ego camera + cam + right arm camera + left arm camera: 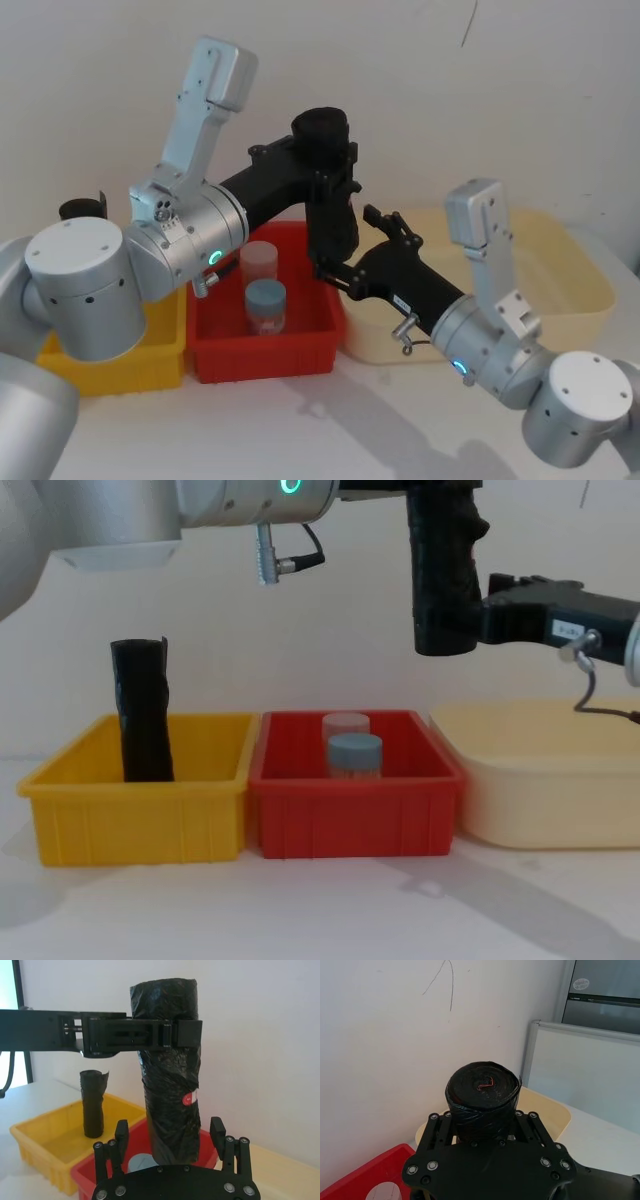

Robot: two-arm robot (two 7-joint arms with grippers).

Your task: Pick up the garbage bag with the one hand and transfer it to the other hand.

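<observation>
Above the red bin (265, 355), the left gripper (165, 1035) clamps the upright garbage bag (445, 570) near its top while the right gripper (170, 1132) straddles its lower end, fingers spread clear of it; an early release could drop the slick roll.

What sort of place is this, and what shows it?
Likely a robotics test room: the left hand holds a garbage bag above a white table with a yellow bin and a red bin; behind are a bare wall and an office partition.
</observation>
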